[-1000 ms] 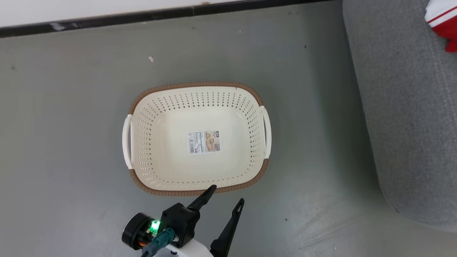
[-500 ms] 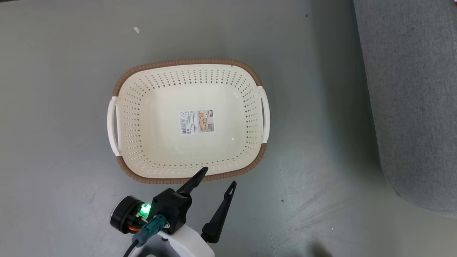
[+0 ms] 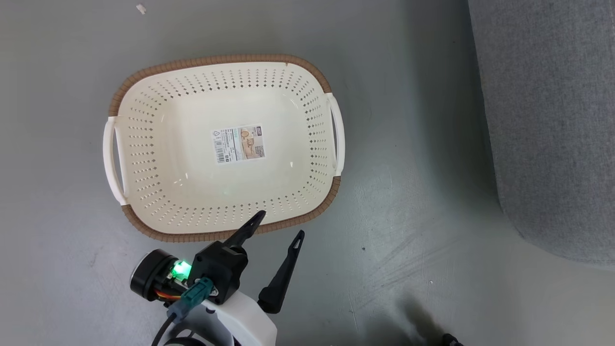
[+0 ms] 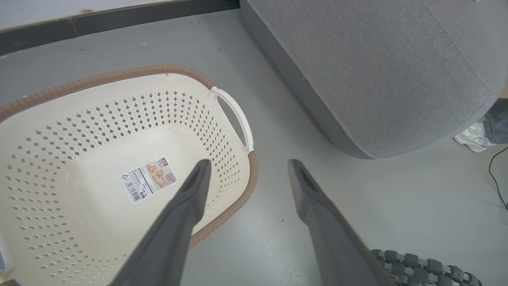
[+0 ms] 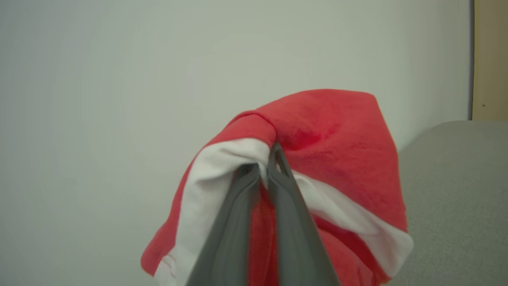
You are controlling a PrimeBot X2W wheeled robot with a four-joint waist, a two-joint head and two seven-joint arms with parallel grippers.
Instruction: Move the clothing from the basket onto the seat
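Two grippers were shown: the right gripper (image 5: 265,159) clenched on soft red, white-banded clothing (image 5: 337,131) near the grey fabric seat (image 5: 456,178), the left gripper (image 3: 281,223) held open above the rim of the cream perforated basket (image 3: 144,120).

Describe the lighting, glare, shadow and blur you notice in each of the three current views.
Head view: even light, white glints inside the basket, a green lamp glowing behind the left claw, a dark shadow on the floor lower right. Left wrist view: the fingers near the lens look oversized and soft. Right wrist view: the red garment and shut right claw are slightly blurred.
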